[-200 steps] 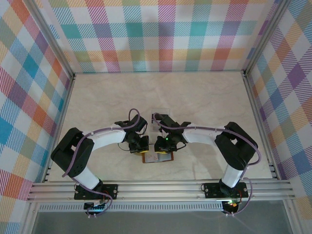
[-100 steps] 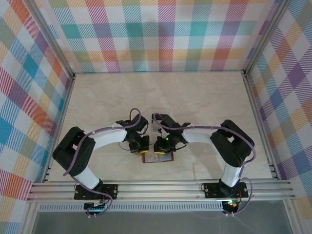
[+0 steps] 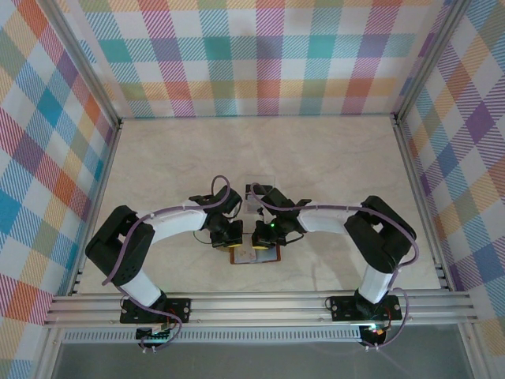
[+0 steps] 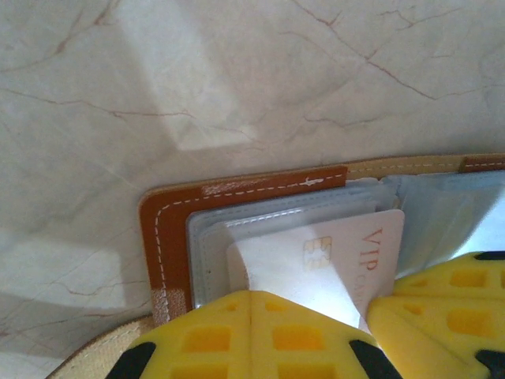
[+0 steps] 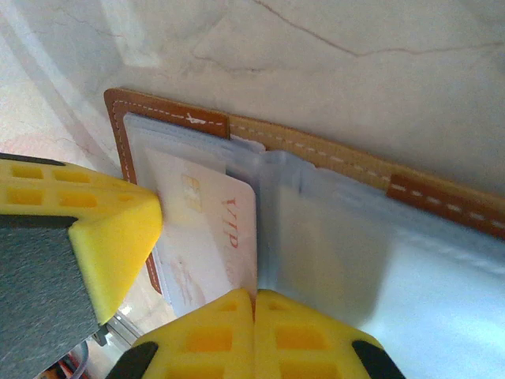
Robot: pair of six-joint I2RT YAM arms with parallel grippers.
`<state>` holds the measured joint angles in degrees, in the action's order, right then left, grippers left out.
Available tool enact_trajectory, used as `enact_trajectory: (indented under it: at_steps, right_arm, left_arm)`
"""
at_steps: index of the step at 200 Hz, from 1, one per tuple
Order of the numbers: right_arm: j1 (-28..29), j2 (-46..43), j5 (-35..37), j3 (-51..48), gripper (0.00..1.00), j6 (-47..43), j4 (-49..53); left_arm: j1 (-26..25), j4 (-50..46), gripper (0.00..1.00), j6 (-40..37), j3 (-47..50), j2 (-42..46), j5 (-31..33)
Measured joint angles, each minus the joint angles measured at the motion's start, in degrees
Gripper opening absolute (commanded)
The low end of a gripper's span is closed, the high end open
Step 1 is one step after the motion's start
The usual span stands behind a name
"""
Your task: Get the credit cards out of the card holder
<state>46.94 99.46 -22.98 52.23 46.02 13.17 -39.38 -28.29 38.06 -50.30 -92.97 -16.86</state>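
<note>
Marble worktop [image 3: 331, 158] below me, plaid walls [image 3: 252, 55] on three sides. Starting on the left: my left tool [image 4: 251, 320] is closed, yellow fingers tight together, pinching the left edge of the card holder [image 4: 164, 237] by its brown stitched corner. The card holder lies open at the near middle of the worktop, between the two arms, grey-blue sleeves facing up. One credit card [image 4: 347, 245], white with VIP printed on it, pokes partway out of a clear sleeve. Over to the right: my right tool [image 5: 254, 320] is closed too, tips meeting right at that card's edge. Whether the card is pinched between them, I cannot tell.
</note>
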Motion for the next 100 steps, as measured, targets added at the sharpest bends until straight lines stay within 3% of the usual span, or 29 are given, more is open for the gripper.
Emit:
enact_trajectory:
  at_steps: [100]
  right_arm:
    - [0.11,-4.70,8.48,-0.04,0.02,-0.42,10.95]
  left_arm:
    - [-0.26,-0.04,0.04,-0.17,-0.20,-0.42,0.24]
